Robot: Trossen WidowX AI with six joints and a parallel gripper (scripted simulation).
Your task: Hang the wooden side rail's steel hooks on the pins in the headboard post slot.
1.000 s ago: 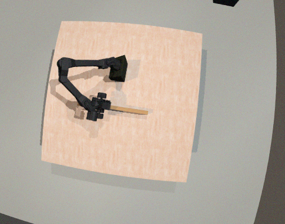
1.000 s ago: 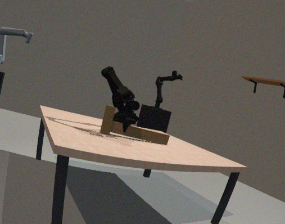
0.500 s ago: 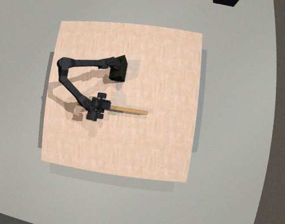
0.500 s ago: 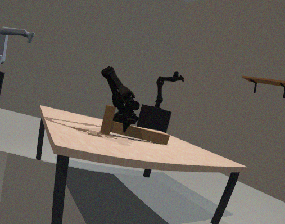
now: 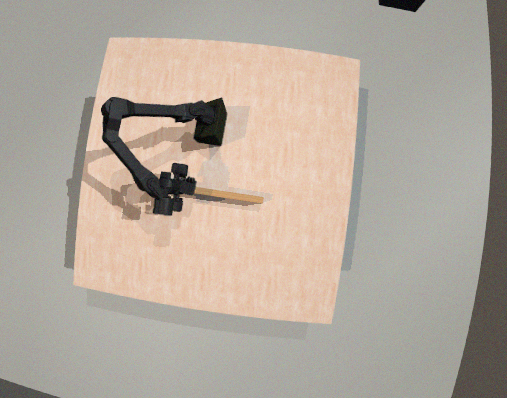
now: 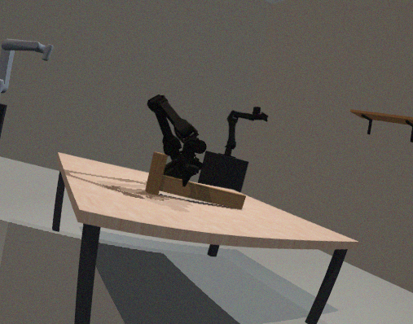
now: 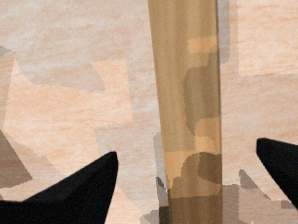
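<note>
The wooden side rail [image 5: 238, 196] [image 6: 220, 196] [image 7: 186, 30] stands on edge. In the exterior view its near end meets the headboard post [image 6: 155, 172], slightly above the table, and the rail slopes down to its far end on the table top. The post is upright; in the top view the arm hides it. My gripper [image 6: 186, 177] [image 7: 185, 152] is open around the rail close to the post, one finger on each side, with a gap on both sides in the wrist view. The steel hooks, the slot and the pins are hidden, so their seating cannot be told.
The table [image 5: 288, 250] [image 6: 112, 203] carries the arm's dark base [image 5: 211, 127], set to one side of the rail. Away from the table are a black pedestal [image 6: 224, 168] with a dark arm, a grey arm [image 6: 23, 45] and a wall shelf [image 6: 389, 118].
</note>
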